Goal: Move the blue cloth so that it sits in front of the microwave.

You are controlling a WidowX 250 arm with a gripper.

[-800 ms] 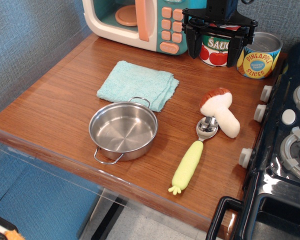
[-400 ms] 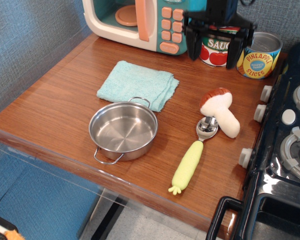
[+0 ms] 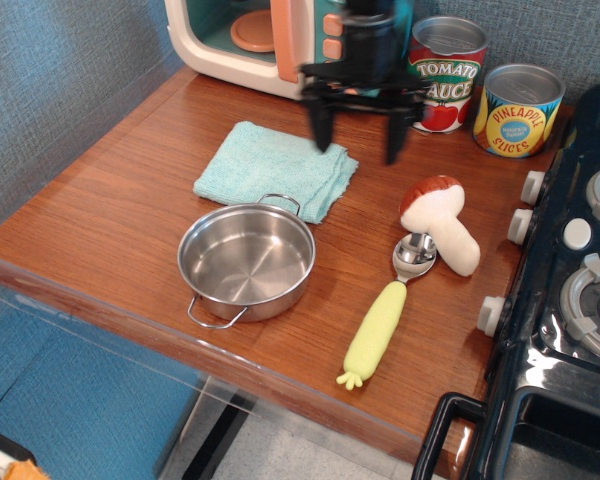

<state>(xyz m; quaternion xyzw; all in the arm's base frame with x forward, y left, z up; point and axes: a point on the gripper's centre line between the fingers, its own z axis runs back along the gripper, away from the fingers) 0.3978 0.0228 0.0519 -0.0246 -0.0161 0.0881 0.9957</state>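
Observation:
The blue cloth [image 3: 274, 169], a pale aqua folded towel, lies flat on the wooden counter just behind the steel pot [image 3: 246, 261]. The microwave [image 3: 270, 45], cream with a teal panel and salmon buttons, stands at the back, its right part hidden by the arm. My black gripper [image 3: 358, 135] is open and empty. It hangs over the counter at the cloth's back right corner, its left finger [image 3: 322, 128] over the cloth's edge and its right finger right of the cloth.
A tomato sauce can [image 3: 446, 72] and a pineapple can [image 3: 518, 108] stand at the back right. A toy mushroom [image 3: 440, 222] and a yellow-handled scoop [image 3: 385, 315] lie right of the pot. The black toy stove [image 3: 570, 300] fills the right side.
The gripper has moved left and forward, from in front of the sauce can to the cloth's right back corner. It stays open. The cloth has not moved.

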